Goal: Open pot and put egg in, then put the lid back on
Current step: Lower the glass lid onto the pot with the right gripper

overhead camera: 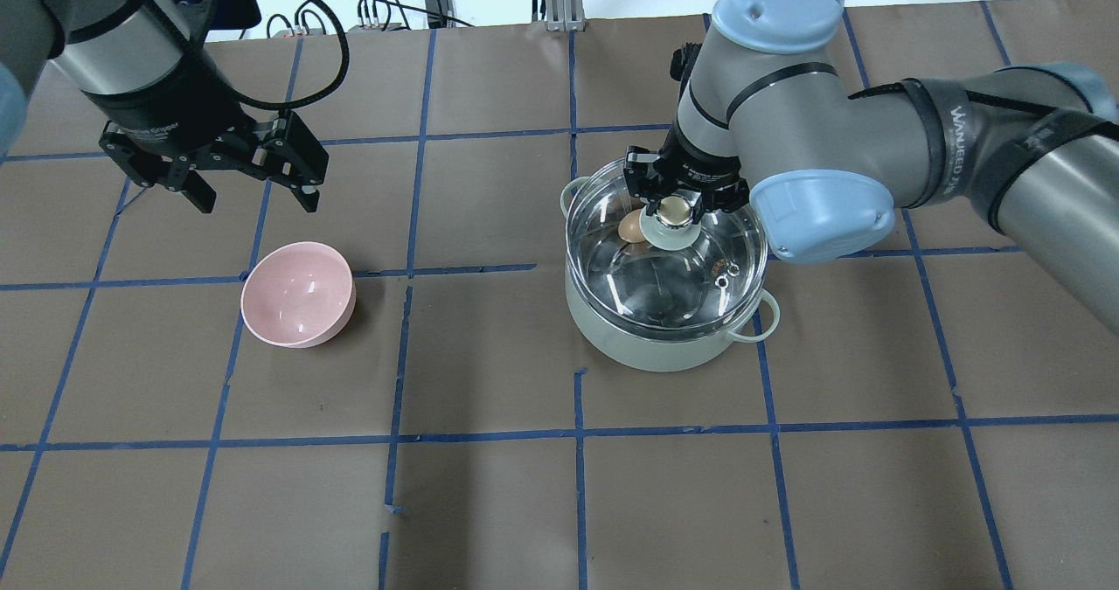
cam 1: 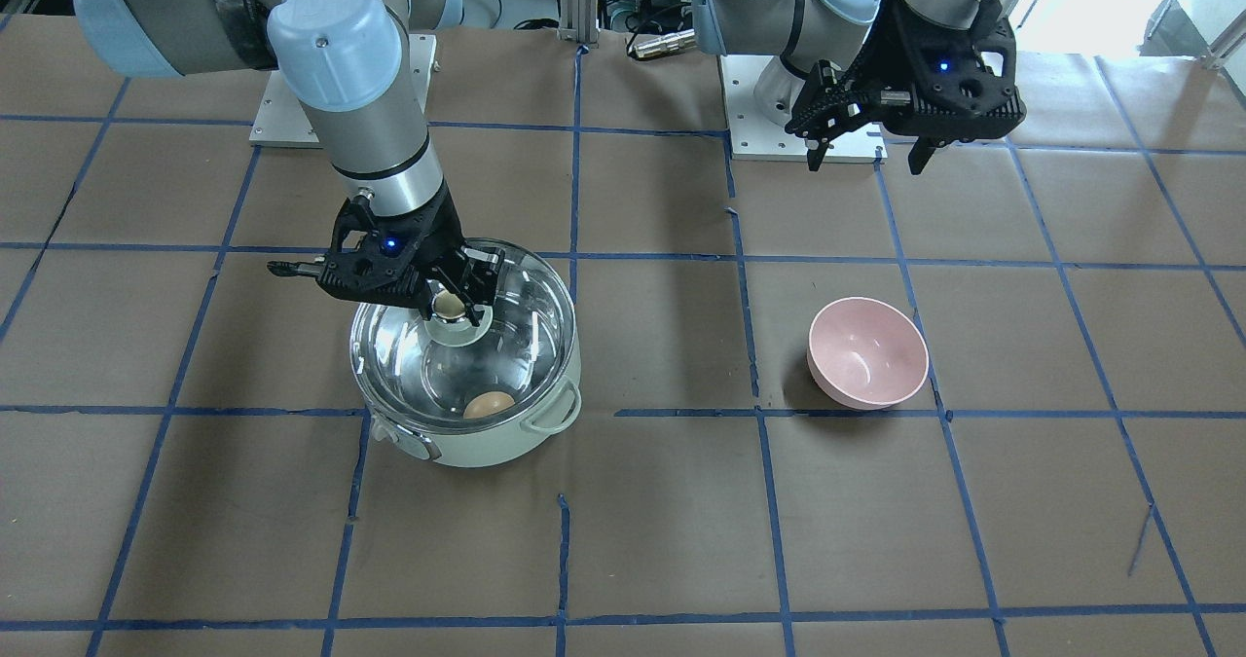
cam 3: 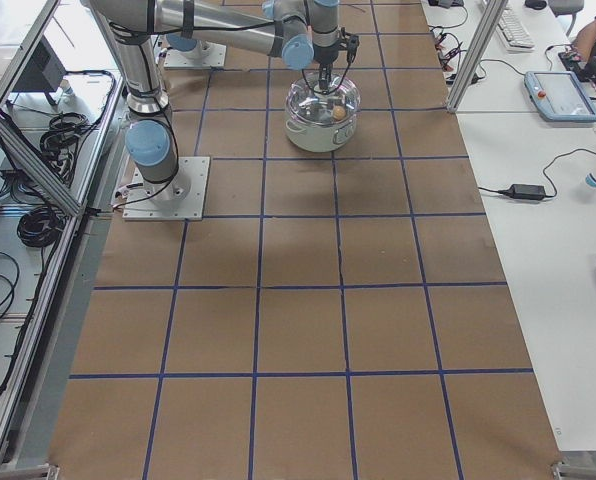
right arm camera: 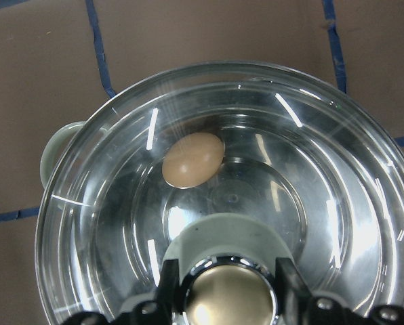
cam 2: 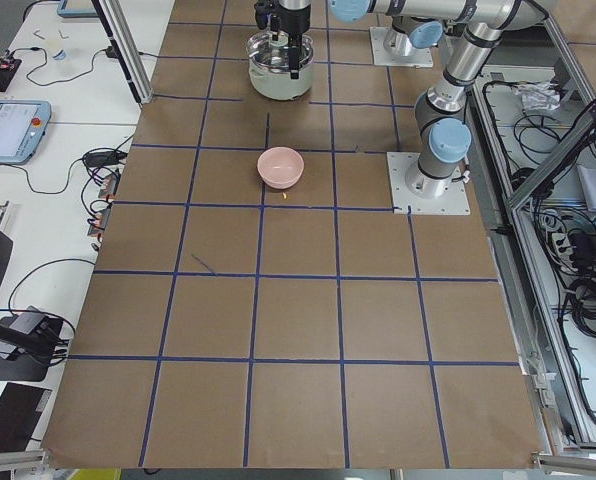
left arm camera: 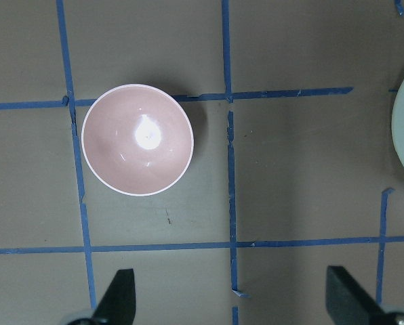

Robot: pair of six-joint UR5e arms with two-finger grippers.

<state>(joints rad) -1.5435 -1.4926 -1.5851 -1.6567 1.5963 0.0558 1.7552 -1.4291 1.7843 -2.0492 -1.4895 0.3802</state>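
The mint-green pot (cam 1: pixel 487 443) stands on the table, also in the overhead view (overhead camera: pixel 664 350). The tan egg (cam 1: pixel 489 405) lies inside it, seen through the glass in the overhead view (overhead camera: pixel 632 228) and the right wrist view (right arm camera: pixel 192 160). The clear glass lid (cam 1: pixel 526 297) covers the pot (right arm camera: pixel 63 145); I cannot tell whether it rests fully on the rim. My right gripper (cam 1: pixel 450 307) is shut on the lid's golden knob (overhead camera: pixel 673 211), its fingers on both sides of it (right arm camera: pixel 226 284). My left gripper (overhead camera: pixel 255 204) is open and empty, high above the table.
A pink bowl (overhead camera: pixel 297 295), empty, sits on the robot's left side of the table, below and in front of the left gripper (left arm camera: pixel 232 305), and shows in the left wrist view (left arm camera: pixel 137 139). Blue tape lines grid the brown table.
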